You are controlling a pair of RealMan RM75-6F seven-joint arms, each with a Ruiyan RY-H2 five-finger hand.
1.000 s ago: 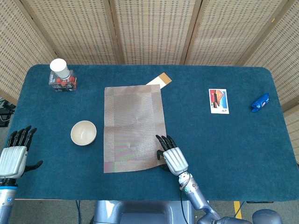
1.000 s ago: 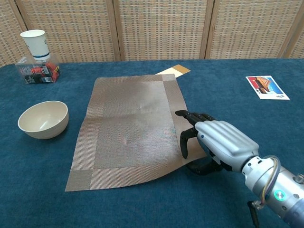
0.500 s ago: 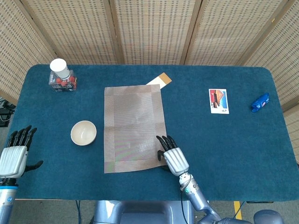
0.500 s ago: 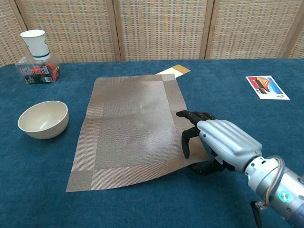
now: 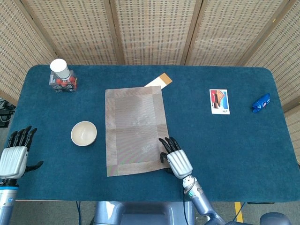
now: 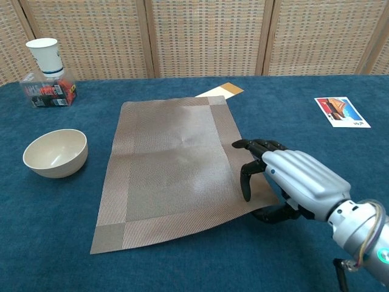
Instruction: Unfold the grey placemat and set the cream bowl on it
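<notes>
**Q:** Woven cane screens stand behind a table (image 5: 225, 140) covered in dark blue cloth. What lies on it?

**A:** At centre frame the grey placemat (image 5: 135, 129) lies opened out flat, its long side running toward the camera. The cream bowl (image 5: 84, 133) stands upright on the bare cloth just left of the mat, apart from its edge. A tan card (image 5: 158, 81) shows from under the mat's far right corner. In the upper left a white paper cup (image 5: 59, 68) sits on a clear box with red contents (image 5: 63, 83). At right lie a picture card (image 5: 219, 101) and, near the right edge, a small blue packet (image 5: 261, 102).

**Q:** How is the right hand posed?

**A:** The right hand (image 6: 285, 181) enters from the lower right of the chest view, back upward, forearm angled toward the mat. Its dark fingers (image 6: 254, 146) curl down onto the mat's near right corner while the thumb (image 6: 273, 213) hooks below that edge; it pinches the corner, which is raised slightly off the cloth.

**Q:** And the left hand?

**A:** The left hand (image 5: 15, 154) shows only in the head view, at the lower left beside the table's edge. Its fingers point up and lie spread, and it holds nothing.
</notes>
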